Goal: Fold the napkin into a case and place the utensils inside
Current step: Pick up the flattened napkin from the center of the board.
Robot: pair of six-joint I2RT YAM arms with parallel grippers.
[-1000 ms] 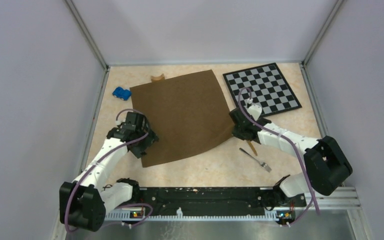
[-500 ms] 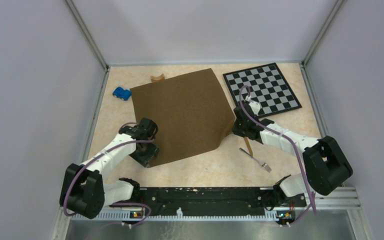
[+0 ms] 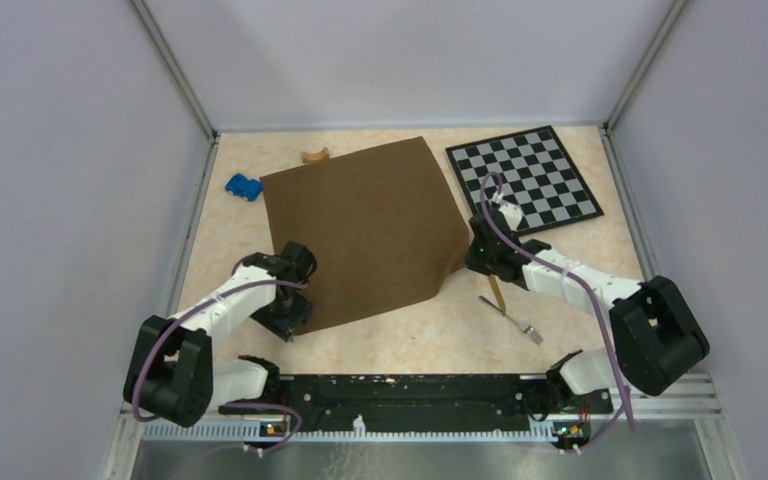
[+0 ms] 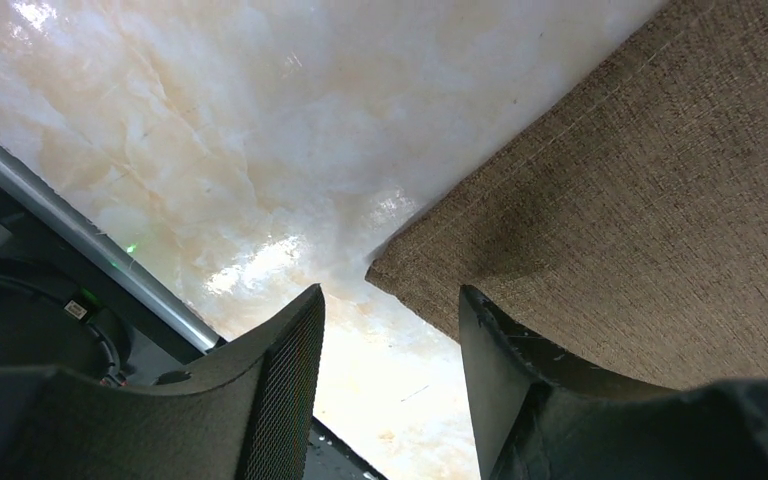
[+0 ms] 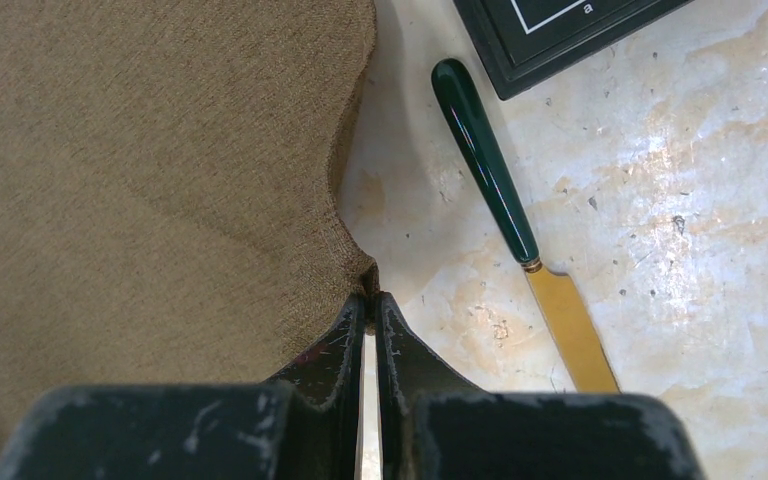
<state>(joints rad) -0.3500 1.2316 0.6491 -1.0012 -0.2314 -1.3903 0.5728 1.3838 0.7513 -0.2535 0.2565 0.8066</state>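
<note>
Dark-brown cloth, one sheet: from the top camera you have the napkin (image 3: 365, 235) spread open at mid-table (image 3: 410, 340), roughly square and turned slightly askew, its far right corner pointing toward the checkerboard (image 3: 525, 180). Your left gripper (image 3: 290, 318) sits at the near left corner, your right gripper (image 3: 475, 262) at the near right corner, where the cloth edge rises off the surface. Fork (image 3: 512, 319): bare table just right of the cloth, long axis diagonal, tines toward the near right. Knife (image 3: 500, 290): beside the fork's handle, partly under the right arm, long axis near to far. Blue block (image 3: 244, 187) and tan piece (image 3: 314, 155): by the far left edge of the cloth. Left wrist: the left gripper (image 4: 390, 300) stands open, the napkin (image 4: 640, 190) corner lying between its fingers, ungripped. Right wrist: the right gripper (image 5: 370, 305) is pinched closed on the napkin (image 5: 150, 170) corner; the knife (image 5: 520, 250) lies apart from the cloth, dark-green handle toward the checkerboard (image 5: 560, 40), gold blade away from it.
</note>
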